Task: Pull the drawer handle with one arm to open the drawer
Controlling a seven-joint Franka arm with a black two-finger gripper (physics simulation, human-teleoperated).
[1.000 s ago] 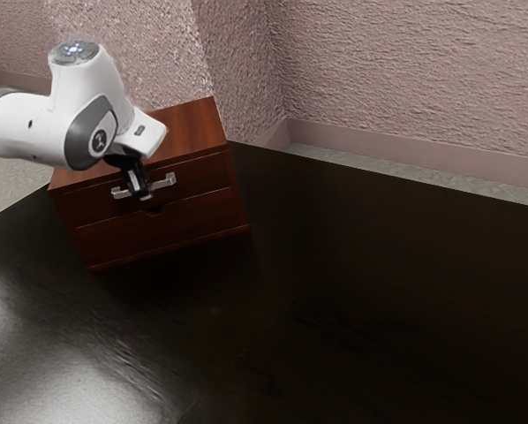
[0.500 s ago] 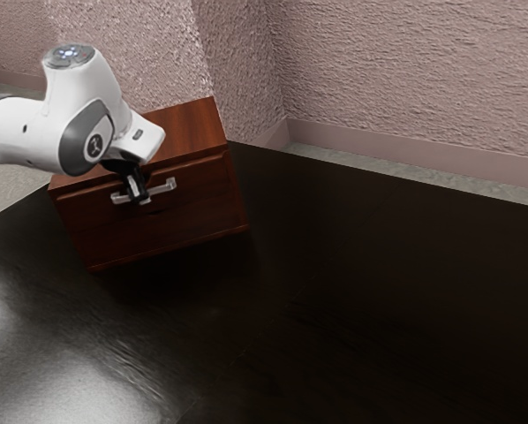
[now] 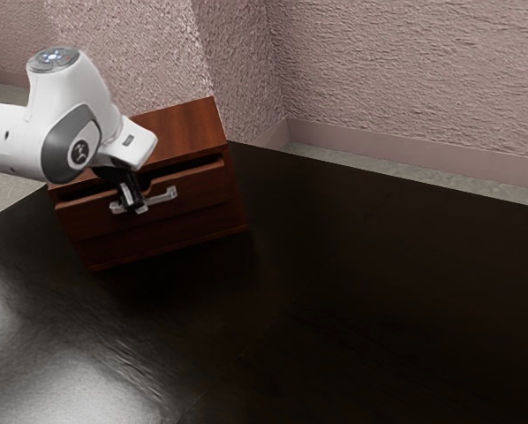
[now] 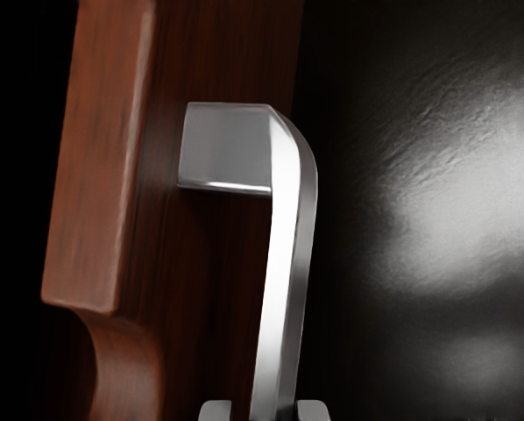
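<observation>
Drawer (image 3: 198,181) has slid a little out of the cabinet (image 3: 180,128); end effector (image 3: 135,205) stays clamped on the handle (image 3: 162,193). Opening begun, likely more pull needed.

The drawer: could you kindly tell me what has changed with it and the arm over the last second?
The gripper, shut on the drawer handle throughout, has drawn back toward the exterior view's left, and the drawer has slid out a little with it, opening a dark gap under the top of the cabinet. The cabinet has stayed where it was on the table.
</observation>
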